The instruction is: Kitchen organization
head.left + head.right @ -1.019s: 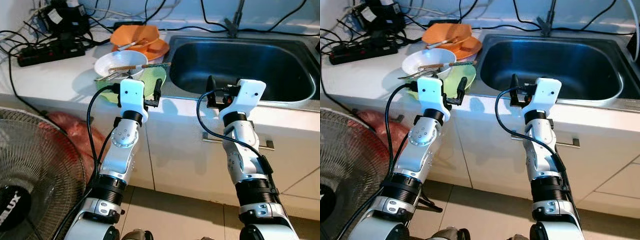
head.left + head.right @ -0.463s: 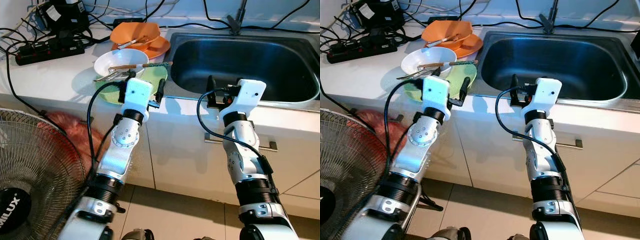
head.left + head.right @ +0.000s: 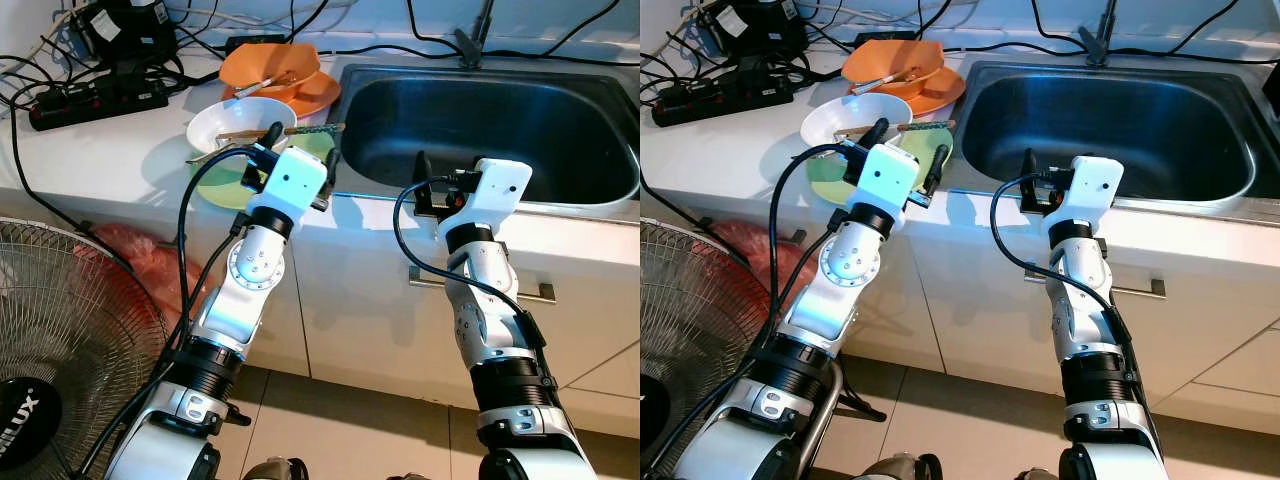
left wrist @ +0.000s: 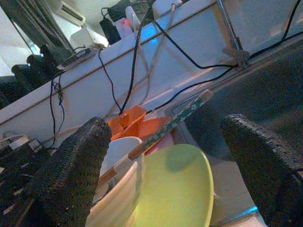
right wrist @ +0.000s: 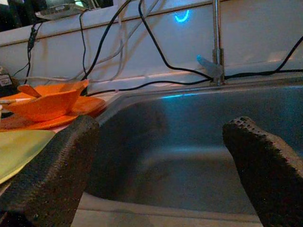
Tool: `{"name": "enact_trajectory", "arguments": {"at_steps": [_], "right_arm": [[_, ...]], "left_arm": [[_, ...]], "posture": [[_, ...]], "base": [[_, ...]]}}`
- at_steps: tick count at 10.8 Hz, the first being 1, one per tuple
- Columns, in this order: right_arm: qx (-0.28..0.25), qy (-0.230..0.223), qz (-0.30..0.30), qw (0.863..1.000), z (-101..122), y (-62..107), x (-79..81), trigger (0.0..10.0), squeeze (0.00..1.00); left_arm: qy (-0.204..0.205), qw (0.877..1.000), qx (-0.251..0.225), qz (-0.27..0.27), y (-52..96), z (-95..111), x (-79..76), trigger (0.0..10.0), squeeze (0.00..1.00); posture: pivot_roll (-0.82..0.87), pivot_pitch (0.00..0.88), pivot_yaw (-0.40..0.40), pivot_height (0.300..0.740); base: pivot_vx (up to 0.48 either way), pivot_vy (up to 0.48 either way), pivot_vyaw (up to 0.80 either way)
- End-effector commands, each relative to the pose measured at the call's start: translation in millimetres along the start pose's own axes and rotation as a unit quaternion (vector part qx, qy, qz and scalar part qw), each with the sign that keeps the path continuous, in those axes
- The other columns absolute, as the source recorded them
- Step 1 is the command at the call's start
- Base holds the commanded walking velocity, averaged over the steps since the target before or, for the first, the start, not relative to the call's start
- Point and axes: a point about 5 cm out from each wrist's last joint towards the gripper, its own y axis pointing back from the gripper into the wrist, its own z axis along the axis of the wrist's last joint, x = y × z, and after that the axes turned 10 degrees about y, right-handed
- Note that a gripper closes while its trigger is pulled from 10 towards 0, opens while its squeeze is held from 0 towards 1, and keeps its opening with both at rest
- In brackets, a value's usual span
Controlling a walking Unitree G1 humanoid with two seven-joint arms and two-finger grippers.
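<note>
At the tabletop's front edge, the robot's left hand [image 3: 298, 160] stands wide open and empty just short of the green plate [image 3: 232, 185], which lies straight ahead of it beside the sink [image 3: 600, 195]. A white bowl [image 3: 218, 125] rests on the plate's far side, chopsticks [image 3: 285, 131] laid across it with their long axis running toward the sink; orange dishes [image 3: 275, 75] sit behind. The right hand [image 3: 437, 188], also wide and empty, faces the sink, farther off. The left wrist hides the plate's near rim.
</note>
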Motion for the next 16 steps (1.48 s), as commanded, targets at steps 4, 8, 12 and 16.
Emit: {"name": "enact_trajectory", "arguments": {"at_steps": [4, 8, 12, 16], "right_arm": [[-0.004, -0.001, 0.003, 1.000, 0.4, 0.7, 3.9, 10.0, 0.00], [-0.005, 0.009, 0.006, 1.000, 0.9, 0.8, 3.8, 10.0, 0.00], [-0.006, 0.010, 0.007, 1.000, 1.2, 0.2, 3.5, 10.0, 0.00], [0.001, 0.008, 0.003, 1.000, -0.5, 0.1, 2.4, 10.0, 0.00]], "left_arm": [[0.009, 1.000, -0.014, -0.002, 1.3, 3.4, -3.2, 10.0, 0.00], [0.020, 1.000, -0.014, 0.001, 2.9, 2.2, -3.7, 10.0, 0.00], [0.022, 1.000, -0.016, 0.003, 2.9, 2.7, -3.0, 10.0, 0.00], [0.028, 0.999, -0.018, 0.003, 4.0, 3.1, -3.5, 10.0, 0.00]], "posture": [[-0.01, 0.071, 0.085, 0.740], [-0.01, 0.087, 0.082, 0.740], [0.00, 0.092, 0.081, 0.740], [0.00, 0.094, 0.079, 0.740]], "base": [[0.000, 0.000, 0.00], [0.000, 0.000, 0.33], [0.000, 0.000, 0.80], [0.000, 0.000, 0.36]]}}
